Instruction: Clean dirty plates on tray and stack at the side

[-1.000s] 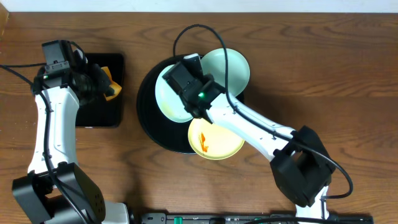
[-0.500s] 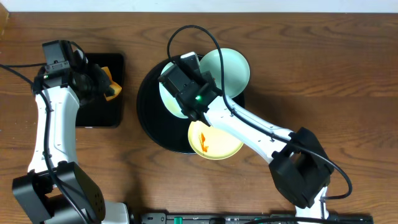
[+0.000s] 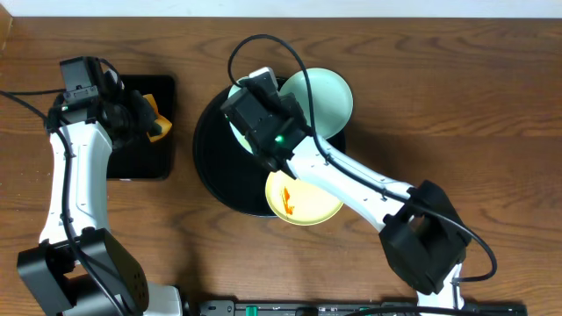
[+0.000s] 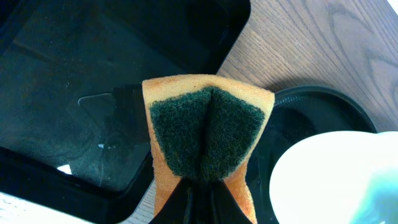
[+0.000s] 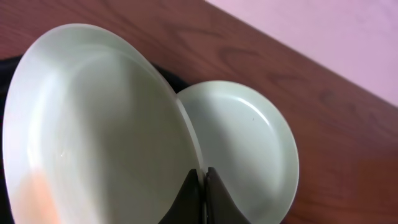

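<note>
The right gripper [image 5: 200, 182] pinches the rim of a tilted blue-green plate [image 5: 93, 137] over the round tray [image 3: 209, 156]: the wrist view shows that grip, which the overhead hides beneath the arm [image 3: 351, 180] stretched across the tray. Left of the tray, the left gripper [image 4: 199, 186] clamps a folded sponge [image 4: 208, 134]

Black tray [image 3: 211, 156] bears flat green plate [image 3: 327, 96], smeared yellow plate [image 3: 309, 207].
</note>
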